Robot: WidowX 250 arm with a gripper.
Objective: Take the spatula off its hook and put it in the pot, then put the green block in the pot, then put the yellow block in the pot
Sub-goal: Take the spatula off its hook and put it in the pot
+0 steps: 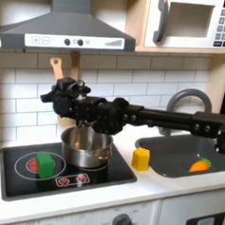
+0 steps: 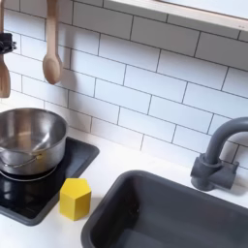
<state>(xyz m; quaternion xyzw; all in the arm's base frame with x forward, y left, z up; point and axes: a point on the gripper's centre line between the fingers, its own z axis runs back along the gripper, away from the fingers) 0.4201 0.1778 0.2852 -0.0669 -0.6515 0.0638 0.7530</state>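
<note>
In the first exterior view, the end effector [image 1: 59, 90] is holding the spatula [image 1: 56, 71] and carrying it right, toward the pot [image 1: 86, 147]; light, stiff wood, probably best pinched along its thin handle.

Wooden spoon [image 2: 51, 44], faucet [image 2: 217, 155], sink [image 2: 165, 215]

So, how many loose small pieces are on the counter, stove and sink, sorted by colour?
Green: 1, the green block on the stove.
Yellow: 1, the yellow block on the counter beside the pot.
Orange: 1, a small piece in the sink.
Total: 3
</note>
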